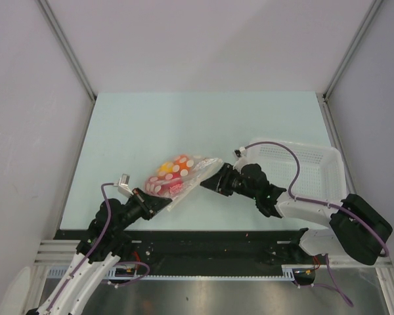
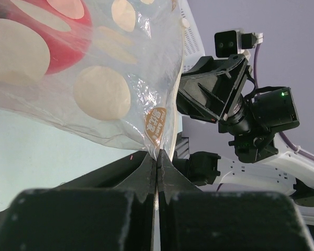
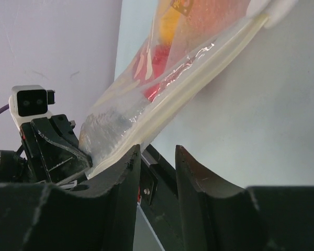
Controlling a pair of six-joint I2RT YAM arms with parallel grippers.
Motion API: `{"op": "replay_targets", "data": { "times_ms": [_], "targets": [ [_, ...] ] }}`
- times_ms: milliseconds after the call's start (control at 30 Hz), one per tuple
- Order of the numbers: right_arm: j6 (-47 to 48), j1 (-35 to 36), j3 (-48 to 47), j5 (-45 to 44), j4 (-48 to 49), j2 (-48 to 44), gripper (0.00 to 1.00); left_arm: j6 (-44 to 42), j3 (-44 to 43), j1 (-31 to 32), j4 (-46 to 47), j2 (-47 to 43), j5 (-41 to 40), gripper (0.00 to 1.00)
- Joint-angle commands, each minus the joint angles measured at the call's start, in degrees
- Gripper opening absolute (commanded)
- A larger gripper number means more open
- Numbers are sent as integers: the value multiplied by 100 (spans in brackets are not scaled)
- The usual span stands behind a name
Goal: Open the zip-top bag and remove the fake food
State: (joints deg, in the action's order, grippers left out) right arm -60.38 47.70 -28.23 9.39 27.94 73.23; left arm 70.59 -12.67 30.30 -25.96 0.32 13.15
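- Left gripper [image 1: 146, 197], at the lower-left corner of the zip-top bag [image 1: 186, 172]: fingers pinched tight on its plastic.
- Fake food [image 1: 171, 169]: inside the bag.
- Right gripper [image 3: 157, 151], at the bag's right edge: fingers parted, nothing between them.
- White basket [image 1: 315, 147]: right of the bag.

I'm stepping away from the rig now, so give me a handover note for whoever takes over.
Left tool: shut on a corner of the zip-top bag, holding it up.
Right tool: open at the bag's zip edge, nothing between its jaws.
Fake food: inside the bag. White basket stands to the right.
Done: bag gripped.
Left: open the zip, take the food out.
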Motion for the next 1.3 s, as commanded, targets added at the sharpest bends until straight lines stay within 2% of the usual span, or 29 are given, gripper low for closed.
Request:
{"op": "replay_targets", "data": {
  "times_ms": [0, 500, 567, 633, 700, 733, 800, 833, 900, 933, 1033, 1100, 1267],
  "targets": [
    [-70, 11, -280, -113, 422, 112, 37, 219, -175, -16, -50, -814, 127, 0],
    [-650, 46, -455, -217, 967, 718, 38, 78, -315, -7, -366, -831, 118, 0],
    [-694, 81, -561, -297, 993, 806, 36, -45, -385, -16, -454, -831, 127, 0],
    [-694, 116, -622, -376, 1090, 851, 24, -185, -456, -7, -585, -797, 144, 0],
    [-607, 169, -684, -359, 1029, 798, 16, -430, -745, -16, -1041, -735, 48, 17],
    [-563, 169, -771, -350, 829, 763, 8, -545, -877, -7, -1200, -639, 22, 40],
    [-414, 178, -842, -315, 582, 675, 0, -991, -1360, -7, -1560, -542, -93, 54],
    [-352, 187, -886, -315, 267, 562, 0, -1151, -1544, -16, -1649, -437, -163, 60],
    [-72, 178, -1105, -236, -94, 482, 0, -1694, -2037, -7, -1633, -244, -303, 63],
    [43, 178, -1228, -201, -610, 447, 0, -1906, -2177, -16, -1545, -95, -321, 62],
    [386, 204, -1702, -25, -1271, 446, 0, -2803, -2652, -7, -1202, 1203, 178, 53],
    [483, 213, -1852, 10, -1440, 420, 0, -3425, -3047, -7, -1201, 2189, 215, 52],
    [580, 169, -2011, 256, -1634, 516, 0, -4647, -3785, 159, -1052, 3462, -93, 58]
  ]
}}
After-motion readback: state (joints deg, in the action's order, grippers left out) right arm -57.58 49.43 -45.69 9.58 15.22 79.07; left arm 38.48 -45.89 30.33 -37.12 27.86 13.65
